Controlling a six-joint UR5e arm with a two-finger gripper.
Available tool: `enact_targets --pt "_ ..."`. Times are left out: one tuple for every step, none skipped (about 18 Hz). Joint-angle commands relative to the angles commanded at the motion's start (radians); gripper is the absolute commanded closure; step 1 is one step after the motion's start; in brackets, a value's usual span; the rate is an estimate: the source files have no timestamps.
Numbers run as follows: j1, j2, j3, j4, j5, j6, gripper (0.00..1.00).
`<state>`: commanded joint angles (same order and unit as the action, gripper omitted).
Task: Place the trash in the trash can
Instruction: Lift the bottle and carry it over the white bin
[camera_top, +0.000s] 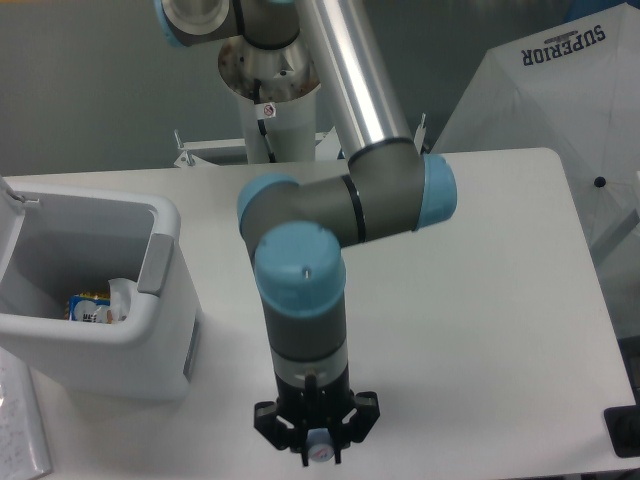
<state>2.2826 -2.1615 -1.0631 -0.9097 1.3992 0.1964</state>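
My gripper (318, 437) hangs near the table's front edge, pointing down below the blue-capped wrist. Its black jaws stand close around a small round white cap (321, 447), which looks like the end of the clear bottle, one piece of the trash. The bottle's body is hidden behind the wrist and fingers. The white trash can (90, 332) stands at the left of the table, well apart from the gripper, with its grey handle panel (154, 263) facing the arm. The smaller crumpled clear piece is not in view.
Inside the can lie a blue-and-orange packet (88, 308) and a white crumpled scrap (122, 294). A white canopy marked SUPERIOR (560, 90) rises at the back right. A black object (622, 432) sits beyond the right table edge and a paper sheet (20, 430) at the lower left.
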Motion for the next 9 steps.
enact_targets --pt "0.002 0.018 0.008 0.009 -0.034 -0.003 0.73" --pt "0.009 0.037 0.014 0.023 -0.077 -0.005 0.73" --pt "0.02 0.06 0.018 0.028 -0.133 -0.008 0.73" --pt "0.029 0.081 0.022 0.029 -0.204 -0.021 0.73" --pt "0.046 0.101 0.025 0.037 -0.276 -0.034 0.73" --pt "0.063 0.121 0.026 0.041 -0.343 -0.041 0.73" --pt "0.075 0.141 0.028 0.042 -0.4 -0.04 0.73" --pt "0.089 0.155 0.028 0.043 -0.443 -0.038 0.73" --pt "0.097 0.169 0.028 0.046 -0.477 -0.035 0.73"
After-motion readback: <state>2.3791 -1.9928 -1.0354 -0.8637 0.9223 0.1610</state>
